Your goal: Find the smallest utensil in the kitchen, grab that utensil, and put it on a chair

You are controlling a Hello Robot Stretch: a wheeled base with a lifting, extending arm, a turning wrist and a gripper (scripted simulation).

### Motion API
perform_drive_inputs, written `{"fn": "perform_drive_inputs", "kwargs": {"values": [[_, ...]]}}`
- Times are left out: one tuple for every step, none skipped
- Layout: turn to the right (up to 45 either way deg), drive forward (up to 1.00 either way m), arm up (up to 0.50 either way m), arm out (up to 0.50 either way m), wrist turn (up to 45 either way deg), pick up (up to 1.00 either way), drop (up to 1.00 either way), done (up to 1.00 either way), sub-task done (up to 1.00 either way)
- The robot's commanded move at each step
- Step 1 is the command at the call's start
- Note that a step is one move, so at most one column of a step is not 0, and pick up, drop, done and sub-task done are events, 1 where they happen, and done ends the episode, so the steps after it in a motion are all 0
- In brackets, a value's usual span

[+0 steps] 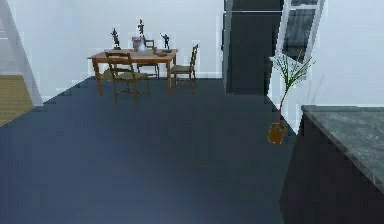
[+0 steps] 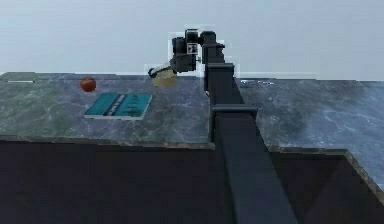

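My arm (image 2: 232, 120) reaches out over a grey marbled countertop (image 2: 60, 115). My gripper (image 2: 163, 68) sits at its far end near the counter's back edge. A small pale yellow thing (image 2: 164, 79) with a thin light handle lies at or just under the fingers. I cannot tell whether it is held or rests on the counter. In the forward view, wooden chairs (image 1: 183, 68) (image 1: 124, 73) stand around a wooden dining table (image 1: 133, 55) at the far end of the room.
A small red round thing (image 2: 89, 85) and a teal flat thing (image 2: 118, 105) lie on the counter. A potted plant (image 1: 281, 100), a dark tall cabinet (image 1: 250, 45) and a counter corner (image 1: 345, 150) line the forward view's right. Dark statuettes (image 1: 140, 32) stand on the table; dark floor (image 1: 140, 150) lies between.
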Motion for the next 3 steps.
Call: {"fn": "perform_drive_inputs", "kwargs": {"values": [[0.0,0.0,0.0,0.0,-45.0,0.0,0.0,0.0,0.0],[0.0,0.0,0.0,0.0,-45.0,0.0,0.0,0.0,0.0],[0.0,0.0,0.0,0.0,-15.0,0.0,0.0,0.0,0.0]]}}
